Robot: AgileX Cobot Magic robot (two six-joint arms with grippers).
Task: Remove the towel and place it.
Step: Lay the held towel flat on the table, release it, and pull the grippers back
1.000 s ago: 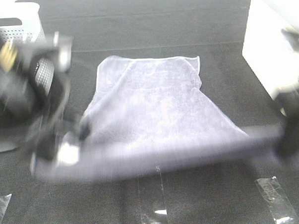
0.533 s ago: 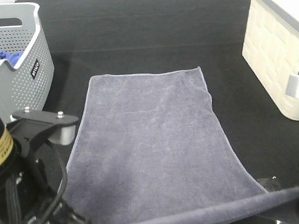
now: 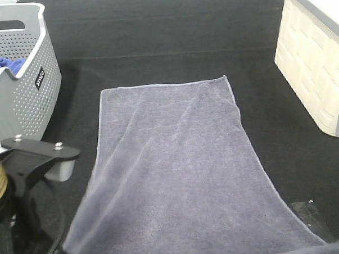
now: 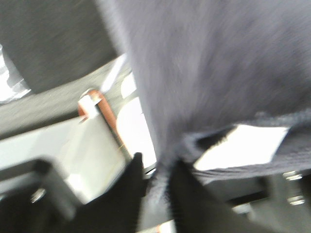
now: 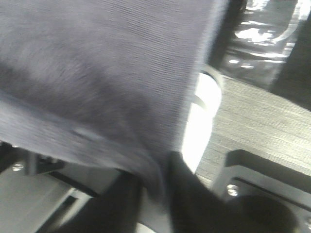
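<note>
The high view is sharp and evenly lit from above, though the dark tabletop soaks up much of the light. The white box at 3 o'clock is nearly blown out. The basket at 10 o'clock throws a soft shadow toward 3 o'clock. Clear tape at 5 o'clock glints faintly. The 2 wrist views are smeared by motion blur: the towel goes soft, and bright patches burn out to pure white.
</note>
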